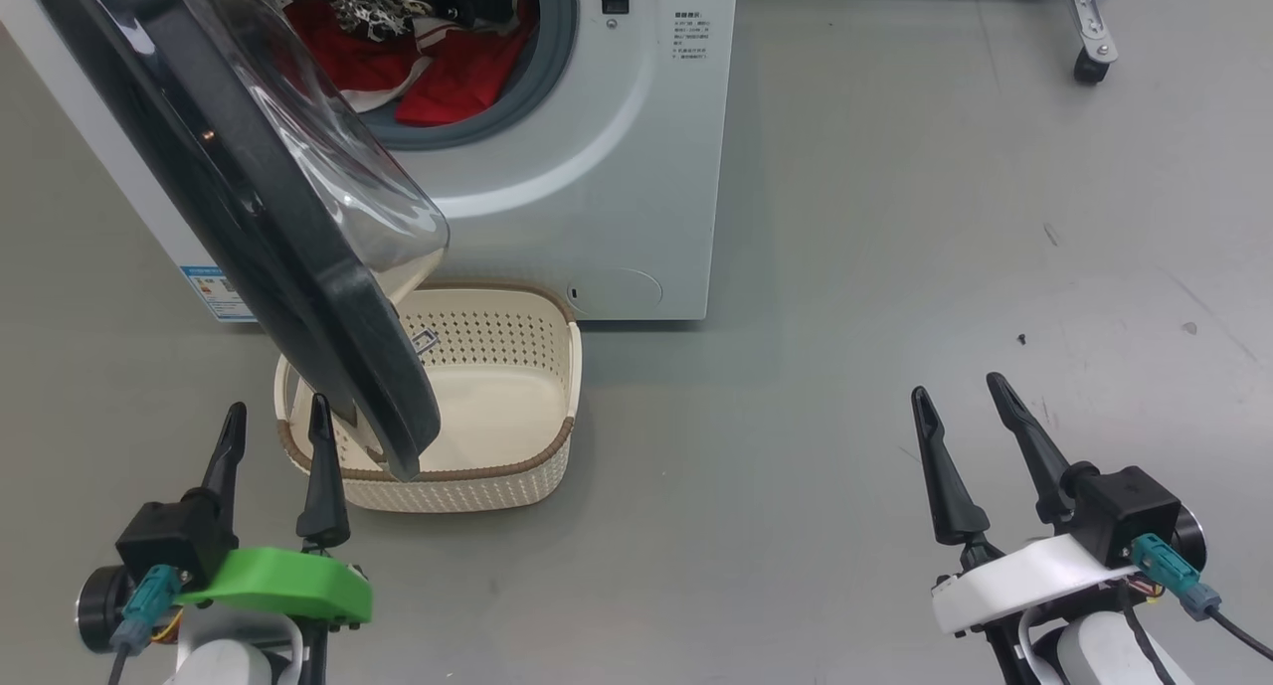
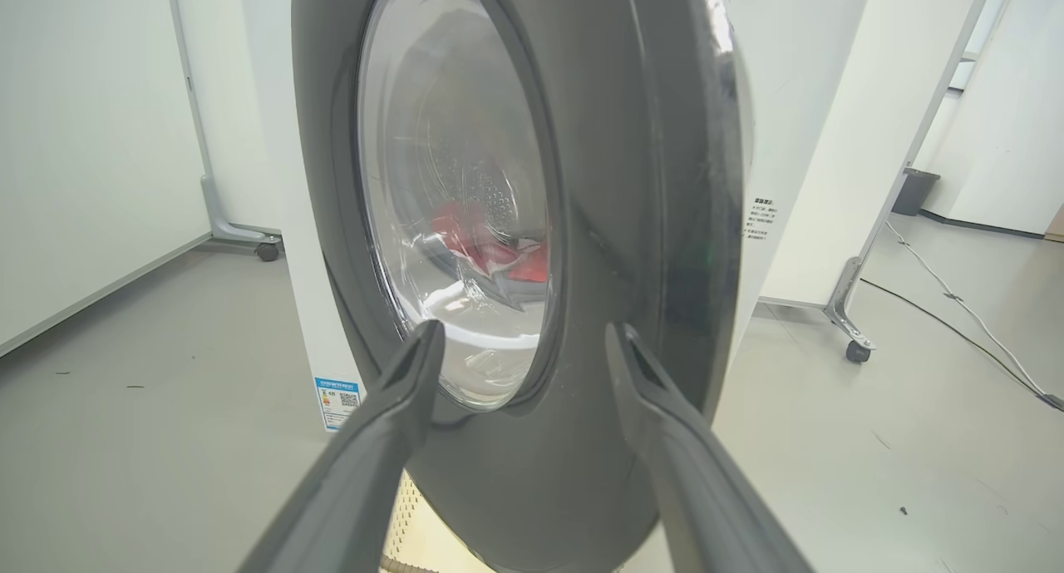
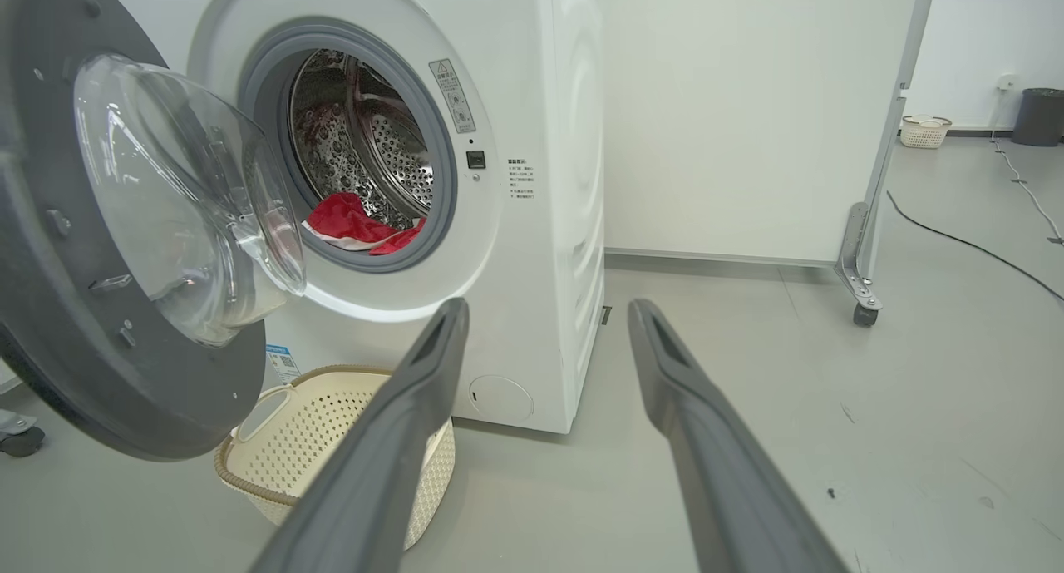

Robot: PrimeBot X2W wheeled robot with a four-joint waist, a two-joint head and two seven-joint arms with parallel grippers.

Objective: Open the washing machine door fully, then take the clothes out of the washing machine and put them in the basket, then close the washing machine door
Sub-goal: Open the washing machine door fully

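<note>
Both the left hand and the right hand hung spread and empty while the washing machine door stood swung out above the empty basket and the clothes lay inside the washing machine, leaving unloading and closing undone.

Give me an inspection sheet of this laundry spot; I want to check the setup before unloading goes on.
Surface: grey floor, scuffed.
Job's things: washing machine door stands open, its lower edge over the basket; nothing seen in the basket's visible part; it sits before the washing machine; red clothes lie in the drum.
Clutter: a small dark speck on the floor.
Hands: left hand open, empty, close to the door's rim; right hand open, empty, over bare floor.
Cables: dark cable trailing across the floor.
Surroundings: wheeled partition, a far basket and a dark bin.
</note>
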